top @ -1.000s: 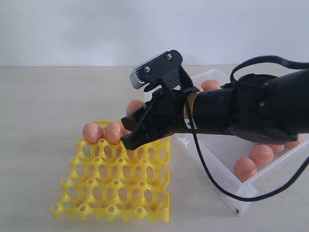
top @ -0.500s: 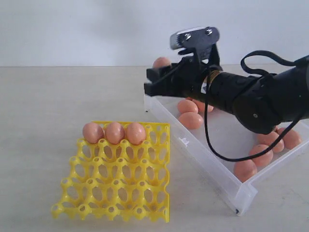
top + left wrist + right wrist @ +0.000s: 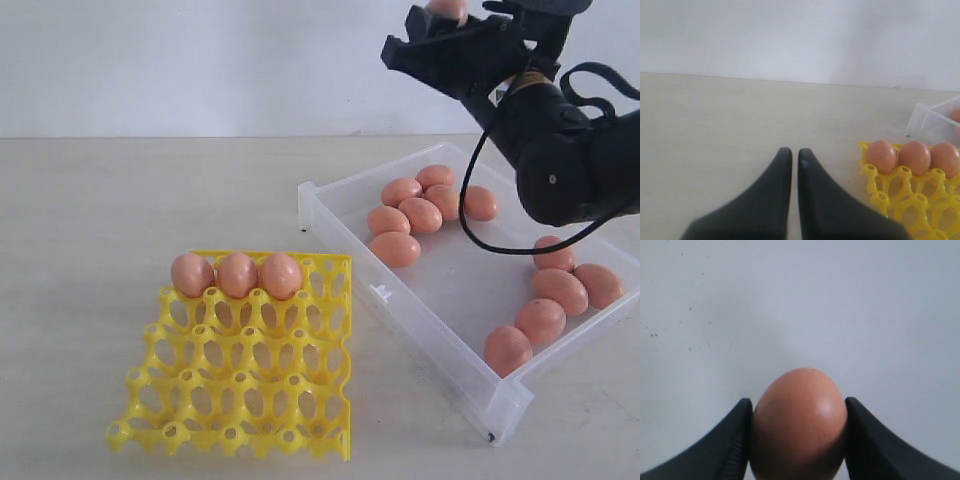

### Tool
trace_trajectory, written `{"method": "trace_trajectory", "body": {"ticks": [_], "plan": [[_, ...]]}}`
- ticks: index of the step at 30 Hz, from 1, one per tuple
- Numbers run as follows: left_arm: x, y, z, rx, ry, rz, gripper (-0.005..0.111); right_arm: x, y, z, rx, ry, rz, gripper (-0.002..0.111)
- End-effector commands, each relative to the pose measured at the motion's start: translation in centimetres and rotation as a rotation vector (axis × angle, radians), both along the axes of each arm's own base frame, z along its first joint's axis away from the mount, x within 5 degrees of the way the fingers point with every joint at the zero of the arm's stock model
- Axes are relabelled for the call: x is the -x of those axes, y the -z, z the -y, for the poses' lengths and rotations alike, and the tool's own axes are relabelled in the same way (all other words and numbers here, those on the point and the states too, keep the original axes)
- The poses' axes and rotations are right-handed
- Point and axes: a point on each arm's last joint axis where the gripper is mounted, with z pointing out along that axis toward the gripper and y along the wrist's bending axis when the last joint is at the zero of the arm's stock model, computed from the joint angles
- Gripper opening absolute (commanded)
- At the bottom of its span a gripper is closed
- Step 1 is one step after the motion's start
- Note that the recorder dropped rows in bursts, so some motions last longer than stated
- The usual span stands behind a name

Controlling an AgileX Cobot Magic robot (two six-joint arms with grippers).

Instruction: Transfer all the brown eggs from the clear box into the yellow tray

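My right gripper (image 3: 440, 22) is raised high over the far side of the clear box (image 3: 400, 305), shut on a brown egg (image 3: 449, 7). In the right wrist view that egg (image 3: 799, 425) sits squeezed between the two black fingers of the right gripper (image 3: 798, 405). Three brown eggs (image 3: 237, 274) sit in the back row of the yellow tray (image 3: 240, 390). Several more lie in the box, one cluster (image 3: 420, 214) at the far end and another (image 3: 560, 290) along the right side. My left gripper (image 3: 794, 152) hovers shut and empty over bare table, left of the tray (image 3: 900, 195).
The pale table runs to a white wall behind. The box stands at an angle just right of the tray, its near corner (image 3: 500, 420) close to the table's front. A corner of the box (image 3: 932, 122) shows in the left wrist view.
My right gripper has risen and swung right, from low over the tray's back row to high above the box, with an egg between its fingers. A third egg now shows in the tray.
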Motion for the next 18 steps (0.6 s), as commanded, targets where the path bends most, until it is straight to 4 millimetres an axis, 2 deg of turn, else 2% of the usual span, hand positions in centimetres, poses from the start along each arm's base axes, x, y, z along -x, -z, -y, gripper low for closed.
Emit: {"method": "trace_trajectory", "body": {"ticks": [1, 5, 7, 12, 15, 18], "plan": [[0.0, 0.1, 0.0, 0.011, 0.001, 0.004, 0.004, 0.1, -1.8, -0.2, 0.239, 0.011, 0.132, 0.000], [0.0, 0.1, 0.0, 0.011, 0.001, 0.004, 0.004, 1.2, -3.0, -2.5, 0.534, -0.121, 0.253, 0.000], [0.0, 0.1, 0.0, 0.011, 0.001, 0.004, 0.004, 2.1, -3.6, -3.9, 0.605, -0.203, 0.297, 0.000], [0.0, 0.1, 0.0, 0.011, 0.001, 0.004, 0.004, 3.9, -4.5, -6.6, 0.484, -0.342, 0.188, 0.000], [0.0, 0.1, 0.0, 0.011, 0.001, 0.004, 0.004, 4.8, -3.9, -8.2, 0.343, -0.434, 0.020, 0.000], [0.0, 0.1, 0.0, 0.011, 0.001, 0.004, 0.004, 6.1, -3.1, -10.1, 0.339, -0.580, -0.052, 0.000]]}}
